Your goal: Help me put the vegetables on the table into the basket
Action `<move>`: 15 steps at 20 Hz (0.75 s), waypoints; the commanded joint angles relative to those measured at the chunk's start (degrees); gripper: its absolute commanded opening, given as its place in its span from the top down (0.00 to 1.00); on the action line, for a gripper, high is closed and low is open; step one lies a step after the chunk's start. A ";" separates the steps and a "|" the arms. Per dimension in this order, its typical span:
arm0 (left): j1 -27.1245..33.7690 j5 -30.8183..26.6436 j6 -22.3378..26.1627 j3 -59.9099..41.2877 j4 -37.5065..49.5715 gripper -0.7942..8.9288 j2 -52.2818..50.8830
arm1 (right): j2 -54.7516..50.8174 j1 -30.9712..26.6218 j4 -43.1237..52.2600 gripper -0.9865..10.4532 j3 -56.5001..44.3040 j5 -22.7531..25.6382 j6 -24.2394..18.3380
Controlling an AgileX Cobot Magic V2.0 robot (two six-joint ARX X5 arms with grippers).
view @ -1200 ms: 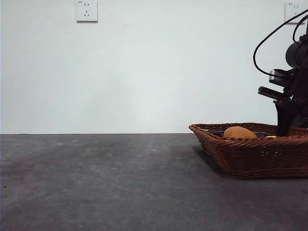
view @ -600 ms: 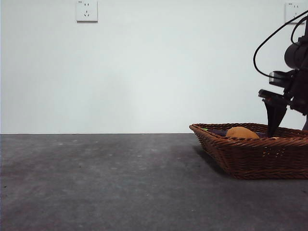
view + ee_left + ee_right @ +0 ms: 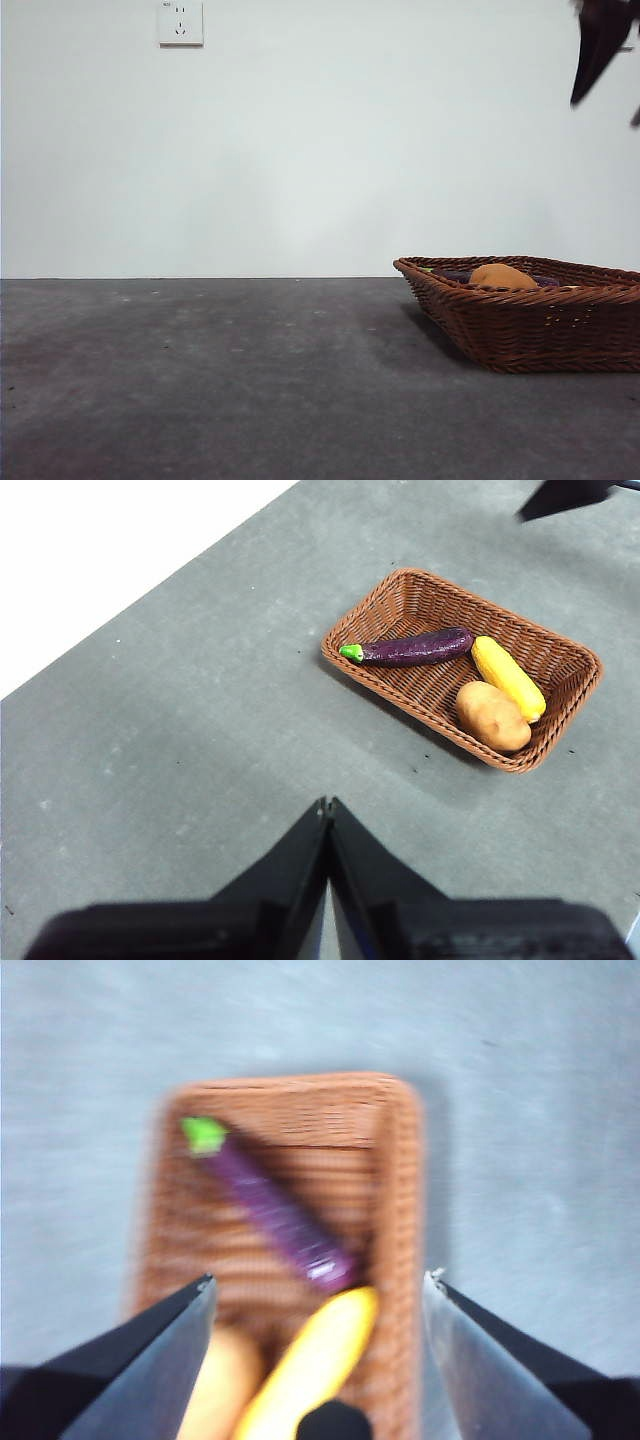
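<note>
Since a second ago, your right gripper has risen from the basket, fingers wide apart and empty. Left to right inside it lie the eggplant, potato and yellow vegetable, off the tabletop. They look light, firm and smooth; grip mid-body. Your left gripper waits high, fingers closed, empty.

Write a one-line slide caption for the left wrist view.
Eggplant, yellow vegetable and potato lie in the wicker basket; the left gripper is shut above the table.
</note>
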 commanded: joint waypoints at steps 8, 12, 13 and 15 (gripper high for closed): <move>0.15 0.13 -0.79 -0.02 -0.09 0.93 -0.17 | -14.78 0.11 -25.05 0.62 0.09 -9.90 -5.75; 0.15 0.13 -0.79 -0.02 -0.07 0.93 -0.17 | -16.92 0.13 -28.46 0.93 0.07 -9.97 -7.82; 0.15 0.13 -0.79 -0.02 -0.04 0.93 -0.17 | -17.40 0.15 -28.46 0.92 0.07 -9.97 -7.82; 0.15 0.11 -0.76 -0.02 0.00 0.93 -0.17 | -18.51 0.15 -28.46 0.92 0.07 -9.94 -7.85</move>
